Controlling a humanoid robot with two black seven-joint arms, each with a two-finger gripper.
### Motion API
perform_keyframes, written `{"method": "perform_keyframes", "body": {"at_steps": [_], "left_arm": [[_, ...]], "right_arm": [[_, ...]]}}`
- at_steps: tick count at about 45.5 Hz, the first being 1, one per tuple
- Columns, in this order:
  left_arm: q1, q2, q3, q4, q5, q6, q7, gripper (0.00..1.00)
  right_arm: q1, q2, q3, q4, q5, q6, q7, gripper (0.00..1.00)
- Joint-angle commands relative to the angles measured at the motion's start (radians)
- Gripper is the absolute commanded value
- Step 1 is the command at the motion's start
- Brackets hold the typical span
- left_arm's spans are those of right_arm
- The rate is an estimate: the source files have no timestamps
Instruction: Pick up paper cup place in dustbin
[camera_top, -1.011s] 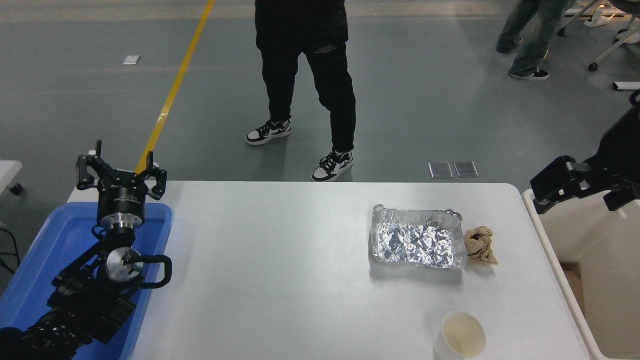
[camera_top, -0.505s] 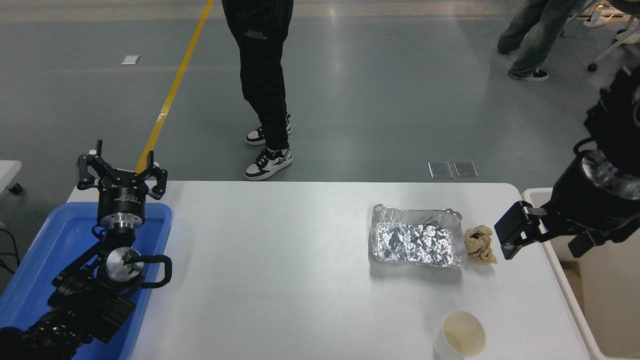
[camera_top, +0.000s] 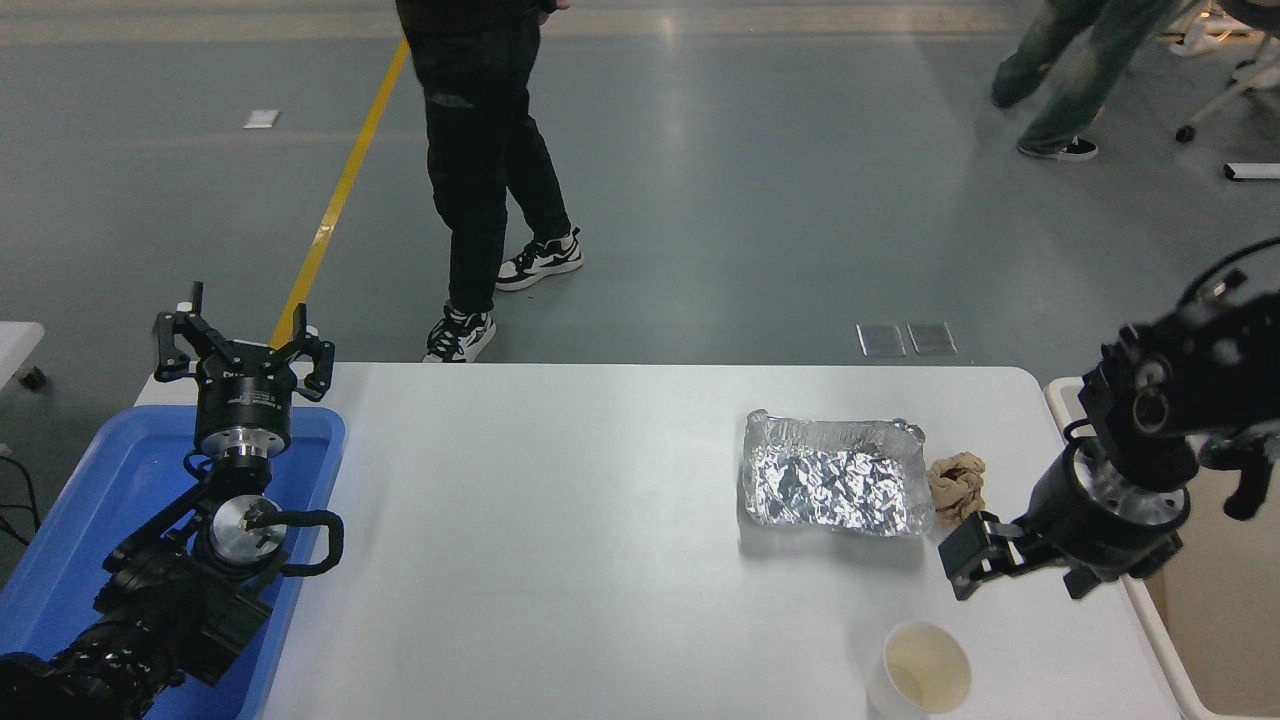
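From the head view, the paper cup (camera_top: 921, 670) stands upright near the white desk's (camera_top: 560, 520) front right edge, touched by nothing; the right hand (camera_top: 985, 558) hangs above and just behind it, open and empty; the dustbin (camera_top: 1215, 600) sits off the desk's right side; a foil tray (camera_top: 832, 487) lies behind, a brown paper wad (camera_top: 957, 485) touching it; the left hand (camera_top: 243, 350) is parked over the blue tray (camera_top: 90, 520), fingers spread.

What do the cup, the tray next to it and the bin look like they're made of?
Cup: looks like paper, matte white outside, cream inside, thin rolled rim. Tray: aluminium foil, shiny and crinkled. Bin: probably plastic, smooth cream, thick rounded rim.
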Motion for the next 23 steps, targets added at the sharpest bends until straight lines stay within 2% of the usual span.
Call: {"method": "perform_keyframes", "body": {"at_steps": [1,11,15,17,18,22,23], "left_arm": [[0.000,0.000,0.000,0.000,0.000,0.000,0.000,0.99],[0.000,0.000,0.000,0.000,0.000,0.000,0.000,0.99],[0.000,0.000,0.000,0.000,0.000,0.000,0.000,0.99],[0.000,0.000,0.000,0.000,0.000,0.000,0.000,0.99],[-0.001,0.000,0.000,0.000,0.000,0.000,0.000,0.99],[0.000,0.000,0.000,0.000,0.000,0.000,0.000,0.99],[0.000,0.000,0.000,0.000,0.000,0.000,0.000,0.99]], "right_arm": [[-0.212,0.000,0.057,-0.036,-0.073,-0.115,-0.001,1.00],[-0.322,0.004,0.095,-0.084,-0.082,-0.164,-0.002,1.00],[-0.354,0.009,0.095,-0.093,-0.082,-0.198,-0.002,0.95],[-0.371,0.009,0.097,-0.102,-0.082,-0.219,-0.002,0.87],[-0.376,0.009,0.097,-0.102,-0.082,-0.230,-0.002,0.79],[-0.384,0.004,0.095,-0.104,-0.093,-0.259,-0.002,0.41],[-0.384,0.004,0.095,-0.104,-0.100,-0.264,-0.002,0.35]]}}
